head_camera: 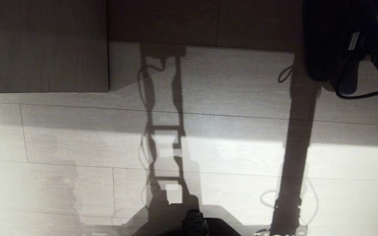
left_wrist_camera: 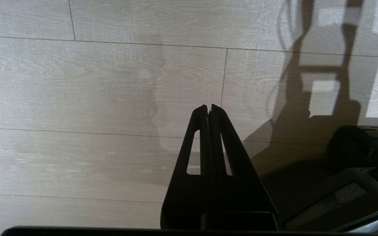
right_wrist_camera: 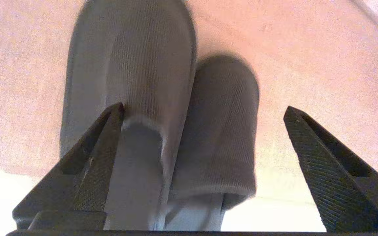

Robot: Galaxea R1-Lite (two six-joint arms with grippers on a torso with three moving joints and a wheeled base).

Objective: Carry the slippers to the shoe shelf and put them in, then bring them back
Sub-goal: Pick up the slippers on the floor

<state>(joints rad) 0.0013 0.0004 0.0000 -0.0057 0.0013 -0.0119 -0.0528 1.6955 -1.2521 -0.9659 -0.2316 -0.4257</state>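
Between the right gripper's (right_wrist_camera: 203, 111) wide-spread fingers (right_wrist_camera: 94, 183), the right wrist view shows the slippers (right_wrist_camera: 162, 124): a grey knit pair, side by side and touching, closed toes pointing away from the camera. One slipper sits further forward than the other. One fingertip overlaps the edge of the nearer slipper's opening; whether it actually touches the fabric cannot be told. The other finger (right_wrist_camera: 333, 177) stands well clear of the pair, over bare surface. Nothing is clamped; the jaws are fully apart.

The slippers lie on a flat, pale pinkish-beige surface (right_wrist_camera: 307, 65) with a brighter band at the near edge. Whether that surface is the shoe shelf's floor board cannot be told from this view.

Head view: the right arm (head_camera: 349, 42) is a dark mass at the upper right corner, cable looping below it, at the edge of a dark wood band (head_camera: 208, 23). A wood panel (head_camera: 41, 46) juts out at upper left. Slippers are not discernible there. Pale plank floor (head_camera: 241, 157) carries the robot's shadow.

Left gripper (left_wrist_camera: 209, 109): fingers pressed together, holding nothing, hanging over the bare plank floor beside the robot's base (left_wrist_camera: 356, 164).
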